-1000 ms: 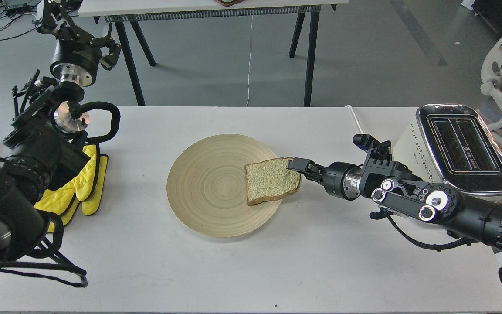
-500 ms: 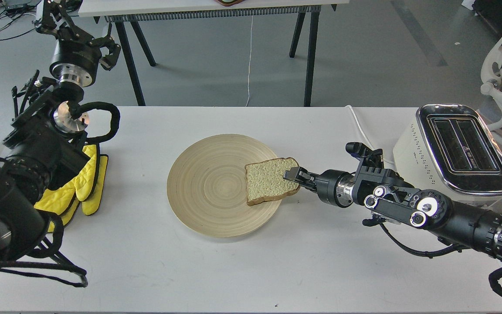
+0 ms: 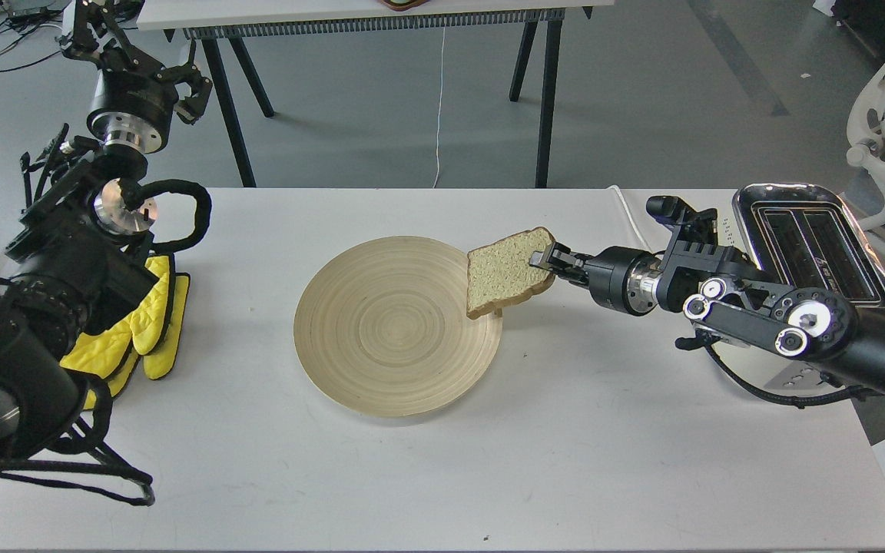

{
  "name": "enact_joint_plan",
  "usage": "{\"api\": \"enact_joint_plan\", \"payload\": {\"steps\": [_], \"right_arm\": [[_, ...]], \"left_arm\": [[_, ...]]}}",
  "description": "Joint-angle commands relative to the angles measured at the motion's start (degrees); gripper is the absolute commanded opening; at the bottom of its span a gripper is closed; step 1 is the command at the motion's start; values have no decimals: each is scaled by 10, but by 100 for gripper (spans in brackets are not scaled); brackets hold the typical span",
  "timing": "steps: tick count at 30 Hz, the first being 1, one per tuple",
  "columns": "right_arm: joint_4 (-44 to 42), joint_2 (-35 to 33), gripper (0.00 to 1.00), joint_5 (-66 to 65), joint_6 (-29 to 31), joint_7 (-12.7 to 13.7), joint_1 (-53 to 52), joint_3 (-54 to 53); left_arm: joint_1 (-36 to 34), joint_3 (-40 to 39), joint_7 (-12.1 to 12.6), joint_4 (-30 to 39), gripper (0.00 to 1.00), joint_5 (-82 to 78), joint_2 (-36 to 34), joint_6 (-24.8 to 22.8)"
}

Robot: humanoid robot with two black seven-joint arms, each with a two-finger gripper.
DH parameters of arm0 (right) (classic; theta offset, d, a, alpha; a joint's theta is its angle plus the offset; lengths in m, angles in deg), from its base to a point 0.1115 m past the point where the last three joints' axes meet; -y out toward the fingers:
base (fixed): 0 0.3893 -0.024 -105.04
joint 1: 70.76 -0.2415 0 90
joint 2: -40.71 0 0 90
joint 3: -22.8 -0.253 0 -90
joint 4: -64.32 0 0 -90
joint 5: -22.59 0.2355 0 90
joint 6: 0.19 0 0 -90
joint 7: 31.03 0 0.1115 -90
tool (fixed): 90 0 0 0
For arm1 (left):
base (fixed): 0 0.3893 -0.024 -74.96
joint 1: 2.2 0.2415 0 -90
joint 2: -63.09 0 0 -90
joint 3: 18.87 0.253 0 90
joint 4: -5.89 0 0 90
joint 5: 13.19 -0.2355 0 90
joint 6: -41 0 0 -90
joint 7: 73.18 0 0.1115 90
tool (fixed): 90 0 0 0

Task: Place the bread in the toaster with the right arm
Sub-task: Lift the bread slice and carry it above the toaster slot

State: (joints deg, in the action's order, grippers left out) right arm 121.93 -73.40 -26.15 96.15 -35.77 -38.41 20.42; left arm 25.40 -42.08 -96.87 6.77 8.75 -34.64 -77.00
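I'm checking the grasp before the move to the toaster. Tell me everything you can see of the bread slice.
The bread is a single pale tan slice with a brown crust and a rounded top, its porous crumb facing the camera. It is tilted and lifted above the right edge of the wooden plate, casting a small shadow there. The right claw pinches its right edge. Nothing else appears to touch it; whether its lowest corner brushes the plate is unclear.

Carrying on the white table (image 3: 427, 476) a round wooden plate (image 3: 381, 338) near the middle, lying flat; yellow mitts (image 3: 152, 330) lying well left of the plate; cream toaster (image 3: 811, 253) standing well right of the plate, at the table's edge.
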Motion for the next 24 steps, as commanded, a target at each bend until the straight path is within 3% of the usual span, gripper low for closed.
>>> {"api": "enact_joint_plan", "payload": {"steps": [1,6,14,24], "right_arm": [[55,-74,3,0,0,2,-36,6],[104,-201,3,-14,27,0,-105,9],[146,-347,3,-131,101,-4,-179,9],[225,-462,3,-311,172,-4,-174,9]], "left_arm": [[0,0,0,0,100,0,0,0],[0,0,0,0,100,-1,0,0],[0,0,0,0,100,-1,0,0],[0,0,0,0,100,-1,0,0]]}}
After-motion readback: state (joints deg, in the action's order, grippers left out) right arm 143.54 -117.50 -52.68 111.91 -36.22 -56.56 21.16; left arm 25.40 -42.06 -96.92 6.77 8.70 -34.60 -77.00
